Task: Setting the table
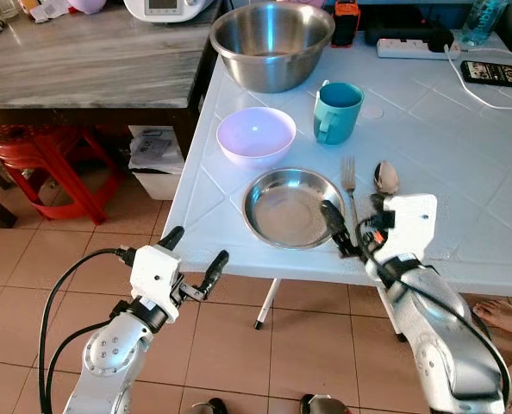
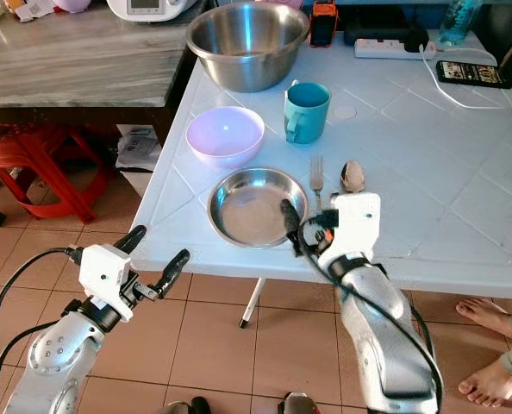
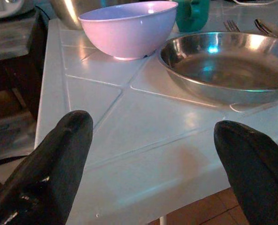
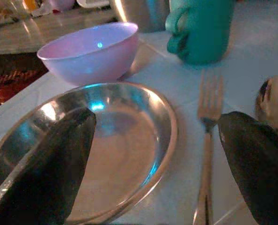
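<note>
White tiled table point(image 1: 463, 172) carries a steel plate point(image 1: 286, 207), the fork beside it straddled by the spread right gripper point(image 1: 352, 226). Rigid, light, slippery; the rim is best pinched. The left gripper point(image 1: 196, 254) is held open.

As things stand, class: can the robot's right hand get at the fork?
Probably yes. The right hand hovers open at the table edge, its fingers straddling the fork beside the steel plate; nothing lies on the fork.
</note>
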`<state>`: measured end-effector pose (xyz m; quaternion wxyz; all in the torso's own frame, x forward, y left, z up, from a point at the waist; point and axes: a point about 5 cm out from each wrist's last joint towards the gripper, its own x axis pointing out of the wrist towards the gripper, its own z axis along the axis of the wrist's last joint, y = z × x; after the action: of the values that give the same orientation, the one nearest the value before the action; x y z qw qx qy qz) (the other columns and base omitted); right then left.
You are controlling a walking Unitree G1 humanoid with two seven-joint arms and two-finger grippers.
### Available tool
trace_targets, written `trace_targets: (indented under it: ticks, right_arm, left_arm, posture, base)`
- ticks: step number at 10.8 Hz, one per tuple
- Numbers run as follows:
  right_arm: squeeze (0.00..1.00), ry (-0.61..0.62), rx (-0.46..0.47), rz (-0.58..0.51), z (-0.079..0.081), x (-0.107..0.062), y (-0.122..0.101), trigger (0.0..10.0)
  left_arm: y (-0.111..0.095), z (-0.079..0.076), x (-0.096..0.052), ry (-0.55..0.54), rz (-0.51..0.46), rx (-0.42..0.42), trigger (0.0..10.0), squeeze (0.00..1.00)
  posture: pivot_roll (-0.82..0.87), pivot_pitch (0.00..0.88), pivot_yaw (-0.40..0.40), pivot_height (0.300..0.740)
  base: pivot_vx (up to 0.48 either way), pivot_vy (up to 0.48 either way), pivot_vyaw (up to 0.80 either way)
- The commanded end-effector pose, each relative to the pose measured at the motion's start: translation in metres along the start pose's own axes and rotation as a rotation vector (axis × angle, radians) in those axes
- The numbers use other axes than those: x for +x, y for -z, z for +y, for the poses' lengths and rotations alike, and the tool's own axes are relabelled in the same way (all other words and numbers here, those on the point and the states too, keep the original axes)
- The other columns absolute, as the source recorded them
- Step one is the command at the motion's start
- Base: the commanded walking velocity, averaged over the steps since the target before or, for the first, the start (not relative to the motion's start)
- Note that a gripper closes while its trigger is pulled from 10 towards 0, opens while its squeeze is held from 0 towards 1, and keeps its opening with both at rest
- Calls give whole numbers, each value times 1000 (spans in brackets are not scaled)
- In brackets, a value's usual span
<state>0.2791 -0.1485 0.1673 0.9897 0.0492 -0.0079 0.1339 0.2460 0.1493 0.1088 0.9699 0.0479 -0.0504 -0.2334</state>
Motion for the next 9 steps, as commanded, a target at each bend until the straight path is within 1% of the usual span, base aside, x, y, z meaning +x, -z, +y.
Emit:
trace_targets:
  ticks: [1,2,4,5,8,9]
  right_arm:
    - [0,7,34,23,-1,0,3,10000]
    - [0,43,46,43,-6,1,6,10000]
    - [0,67,62,63,-11,1,9,10000]
    - [0,66,94,76,-11,1,11,10000]
    - [0,52,145,80,-6,11,8,10000]
    - [0,31,182,87,-2,16,8,10000]
  left_arm:
    - [4,2,-4,3,20,17,10000,0]
    - [4,2,-4,3,18,19,10000,0]
    - [4,1,-4,2,17,22,10000,0]
    - [3,0,-3,3,14,21,10000,0]
    - [3,-1,-3,29,12,26,10000,0]
    - [2,-1,-3,32,11,28,10000,0]
  posture:
    - [-125,205,67,740]
    - [-123,205,65,740]
    - [-122,206,64,740]
    - [-122,206,66,740]
    - [-120,207,64,740]
    - [-118,211,67,740]
  base:
    - [0,0,0]
    - [0,0,0]
    - [0,0,0]
    - [0,0,0]
    - [0,0,0]
    - [0,0,0]
